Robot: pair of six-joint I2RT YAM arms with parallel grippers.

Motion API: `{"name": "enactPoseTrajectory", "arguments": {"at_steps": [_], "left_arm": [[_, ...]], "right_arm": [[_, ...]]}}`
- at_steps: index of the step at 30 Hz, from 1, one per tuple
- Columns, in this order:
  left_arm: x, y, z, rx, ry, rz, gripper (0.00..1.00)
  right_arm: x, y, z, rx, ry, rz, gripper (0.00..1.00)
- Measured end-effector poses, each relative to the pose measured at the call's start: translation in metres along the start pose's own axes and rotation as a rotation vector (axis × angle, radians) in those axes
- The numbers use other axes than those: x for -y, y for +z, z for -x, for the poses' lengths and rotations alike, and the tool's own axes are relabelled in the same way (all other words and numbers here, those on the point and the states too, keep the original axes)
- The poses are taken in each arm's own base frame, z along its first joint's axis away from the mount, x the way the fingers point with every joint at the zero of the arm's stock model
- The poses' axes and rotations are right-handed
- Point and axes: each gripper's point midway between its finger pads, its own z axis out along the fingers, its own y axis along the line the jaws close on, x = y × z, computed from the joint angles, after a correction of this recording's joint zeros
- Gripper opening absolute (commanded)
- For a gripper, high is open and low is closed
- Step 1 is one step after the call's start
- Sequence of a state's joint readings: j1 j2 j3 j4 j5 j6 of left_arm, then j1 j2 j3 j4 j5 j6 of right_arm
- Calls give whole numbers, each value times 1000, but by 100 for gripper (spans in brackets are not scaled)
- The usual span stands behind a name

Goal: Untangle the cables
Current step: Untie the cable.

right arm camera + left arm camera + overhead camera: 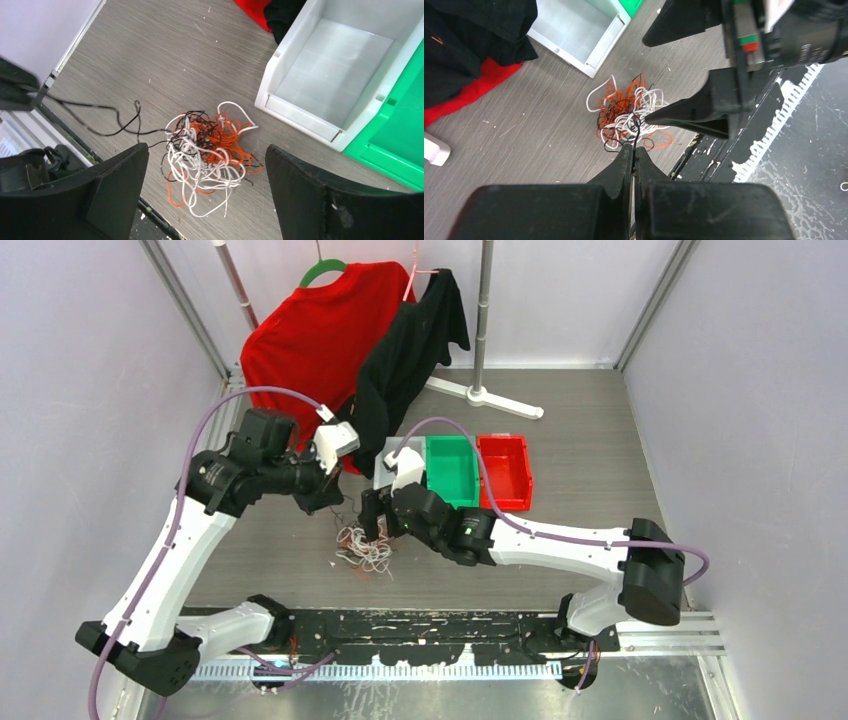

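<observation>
Left-wrist view only — left gripper (pixel 633 148) pinches a black cable (pixel 637 131).

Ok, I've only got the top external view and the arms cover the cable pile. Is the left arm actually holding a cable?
Observer: Yes. In the left wrist view, the left jaws are shut on a thin black cable that rises from the tangle.
Operator: And the right arm?
Observer: Its wrist view shows the right jaws wide open on either side of the tangle, holding nothing.
Operator: Anything in the white bin?
Observer: No, the white bin looks empty in the right wrist view.
</observation>
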State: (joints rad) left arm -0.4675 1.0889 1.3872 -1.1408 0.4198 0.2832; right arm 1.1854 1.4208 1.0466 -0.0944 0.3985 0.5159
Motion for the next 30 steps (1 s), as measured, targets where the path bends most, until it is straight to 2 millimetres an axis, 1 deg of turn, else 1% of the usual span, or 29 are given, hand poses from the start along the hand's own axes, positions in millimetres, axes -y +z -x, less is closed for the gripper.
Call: {"name": "enactPoseTrajectory", "arguments": {"at_steps": [6, 9, 13, 18, 21, 24, 30], "left_arm": [[7, -11, 13, 27, -18, -21, 0], [11, -16, 22, 44, -29, -35, 0], [11, -18, 29, 56, -30, -39, 0], [13, -18, 31, 53, -46, -45, 0], [15, -20, 36, 60, -47, -53, 0], [21, -24, 45, 75, -53, -74, 0], [35, -36, 68, 120, -50, -136, 0]], "right_arm": [[-5, 18, 2, 26, -2, -19, 91], [-6, 23, -1, 31, -4, -24, 92], [-13, 22, 4, 67, 17, -6, 92], [-11, 13, -5, 68, 37, 8, 91], [-9, 5, -8, 70, 49, 10, 92], [-8, 3, -3, 89, 59, 3, 92], [-1, 4, 5, 130, 60, -48, 92]]}}
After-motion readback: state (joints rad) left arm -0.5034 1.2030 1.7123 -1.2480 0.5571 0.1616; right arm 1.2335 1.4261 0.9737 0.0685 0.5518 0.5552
